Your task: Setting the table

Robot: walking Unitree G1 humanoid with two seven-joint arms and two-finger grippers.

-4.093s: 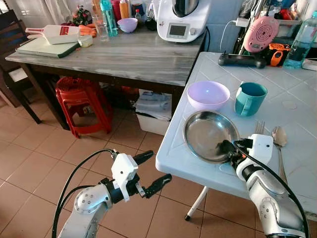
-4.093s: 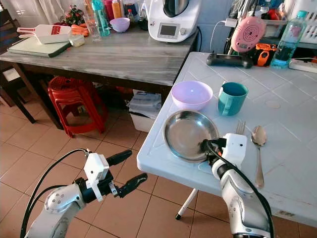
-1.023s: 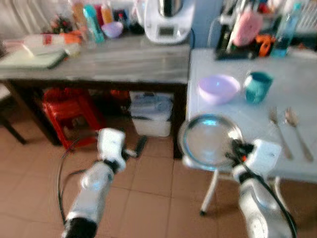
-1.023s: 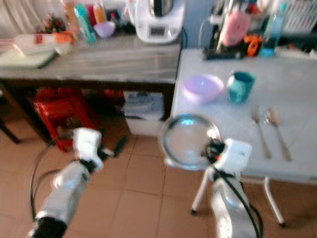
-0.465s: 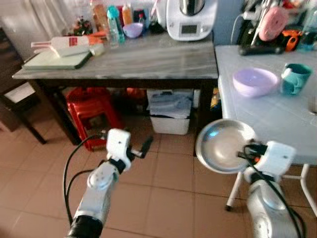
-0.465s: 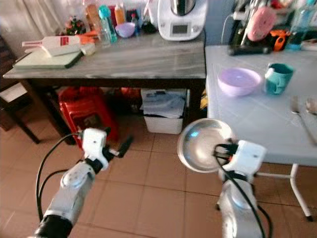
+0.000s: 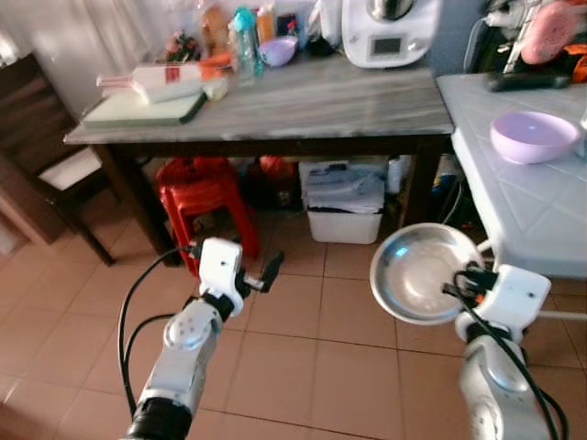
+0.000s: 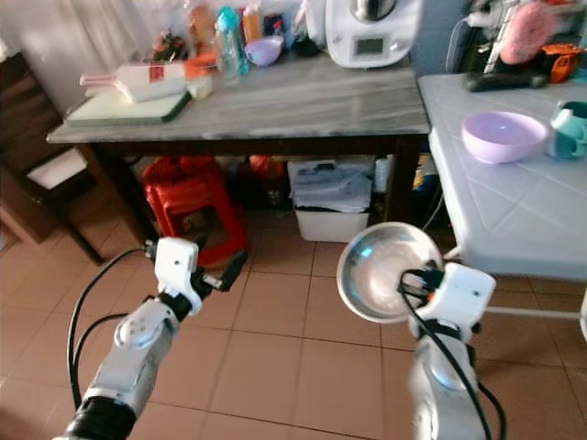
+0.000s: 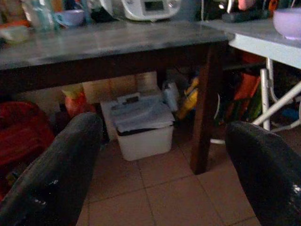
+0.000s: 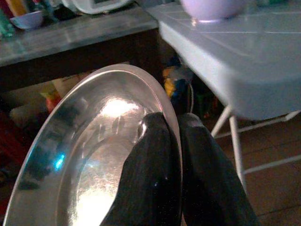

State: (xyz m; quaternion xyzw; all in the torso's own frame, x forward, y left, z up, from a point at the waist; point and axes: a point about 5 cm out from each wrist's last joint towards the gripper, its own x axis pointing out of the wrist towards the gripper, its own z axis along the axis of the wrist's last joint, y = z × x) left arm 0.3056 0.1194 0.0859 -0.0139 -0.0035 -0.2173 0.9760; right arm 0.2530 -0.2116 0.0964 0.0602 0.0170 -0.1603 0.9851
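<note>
We carry the steel plate (image 7: pixel 424 272) in our right pincer (image 7: pixel 461 289), fingers clamped on its rim, off the white tabletop (image 7: pixel 523 206) and over the floor beside it. Left pincer (image 7: pixel 261 272) hangs spread, holding nothing. Best to keep the plate level, grip firm, clearing the tabletop edge.

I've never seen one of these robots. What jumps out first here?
A shiny steel plate held in mid-air above the tiled floor, its rim pinched by the right gripper, beside the white table with a lilac bowl. The left gripper hangs open and empty before the wooden table.
</note>
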